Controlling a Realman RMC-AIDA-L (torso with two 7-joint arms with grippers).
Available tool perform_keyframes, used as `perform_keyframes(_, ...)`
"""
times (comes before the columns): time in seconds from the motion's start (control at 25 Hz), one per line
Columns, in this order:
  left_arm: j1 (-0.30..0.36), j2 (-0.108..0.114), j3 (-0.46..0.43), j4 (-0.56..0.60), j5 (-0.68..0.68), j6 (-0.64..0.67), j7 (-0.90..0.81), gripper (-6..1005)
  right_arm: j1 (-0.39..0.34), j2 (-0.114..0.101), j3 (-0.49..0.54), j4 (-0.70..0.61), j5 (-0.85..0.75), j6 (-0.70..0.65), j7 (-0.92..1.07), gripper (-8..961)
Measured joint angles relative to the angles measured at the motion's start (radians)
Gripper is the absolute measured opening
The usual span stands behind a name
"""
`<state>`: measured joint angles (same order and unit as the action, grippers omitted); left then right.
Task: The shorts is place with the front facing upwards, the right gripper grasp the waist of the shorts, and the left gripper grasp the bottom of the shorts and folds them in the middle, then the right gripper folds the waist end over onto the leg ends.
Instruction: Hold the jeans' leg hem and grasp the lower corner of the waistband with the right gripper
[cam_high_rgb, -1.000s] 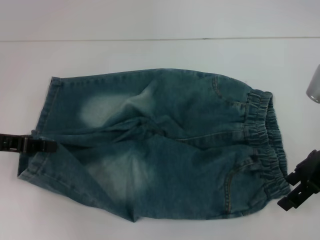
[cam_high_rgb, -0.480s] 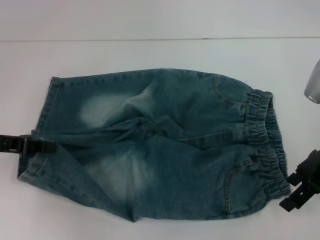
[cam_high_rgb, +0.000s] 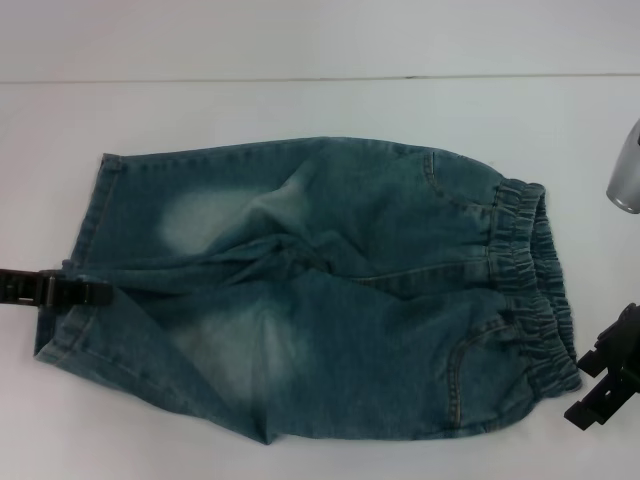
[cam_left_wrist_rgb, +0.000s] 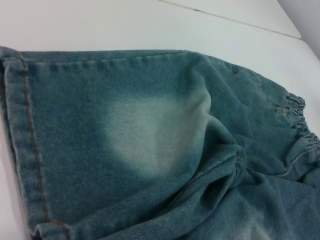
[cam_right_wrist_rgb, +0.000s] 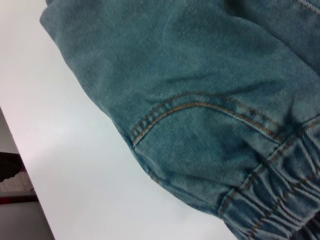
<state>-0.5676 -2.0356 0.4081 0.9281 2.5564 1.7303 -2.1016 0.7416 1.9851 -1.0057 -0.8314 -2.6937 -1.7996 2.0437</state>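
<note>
Denim shorts (cam_high_rgb: 310, 290) flat on white table (cam_high_rgb: 300, 100); waist (cam_high_rgb: 530, 285) right, leg ends (cam_high_rgb: 80, 260) left. My left gripper (cam_high_rgb: 95, 293) at hem, right gripper (cam_high_rgb: 600, 385) beside waist; jaw state: cannot tell

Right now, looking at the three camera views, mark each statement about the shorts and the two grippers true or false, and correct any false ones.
1. The shorts lie spread flat on the table, not yet folded. True.
2. The waist is on the robot's left side. False: the ruffled band is on the robot's right; the leg ends are on the left.
3. The left gripper is at the leg ends. True.
4. The right gripper is clamped on the waist. False: it sits beside the waist's near corner, off the fabric.
5. The shorts are red. False: they are blue denim.
</note>
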Motion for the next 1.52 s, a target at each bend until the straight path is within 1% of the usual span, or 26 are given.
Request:
perform_keyframes(0.4,0.000,-0.001,0.000,0.000,-0.001,-0.002,0.002,49,0.002,0.011,-0.007,0.000,-0.001,0.014,-0.002,915)
perform_keyframes(0.68,0.002,-0.003,0.000,0.000,-0.001,-0.002,0.002,49,0.001,0.014,0.019,-0.008,0.024,0.014,-0.017,914)
perform_keyframes(0.96,0.005,-0.005,0.000,0.000,0.001,-0.004,0.002,49,-0.005,0.013,0.041,-0.012,0.052,-0.013,-0.047,915)
perform_keyframes(1.12,0.006,-0.005,0.000,0.000,0.002,-0.005,0.003,49,-0.006,0.009,0.058,-0.013,0.053,-0.016,-0.059,909)
perform_keyframes(1.24,0.006,-0.005,0.000,0.000,0.001,-0.006,0.003,49,-0.007,0.006,0.060,-0.015,0.053,-0.016,-0.074,817)
perform_keyframes(1.32,0.006,-0.005,0.000,0.000,0.000,-0.006,0.003,49,-0.008,0.009,0.060,-0.015,0.049,-0.019,-0.085,755)
perform_keyframes(1.52,0.006,-0.005,0.000,-0.001,0.000,-0.006,0.005,49,-0.008,0.013,0.057,-0.015,0.043,-0.018,-0.089,644)
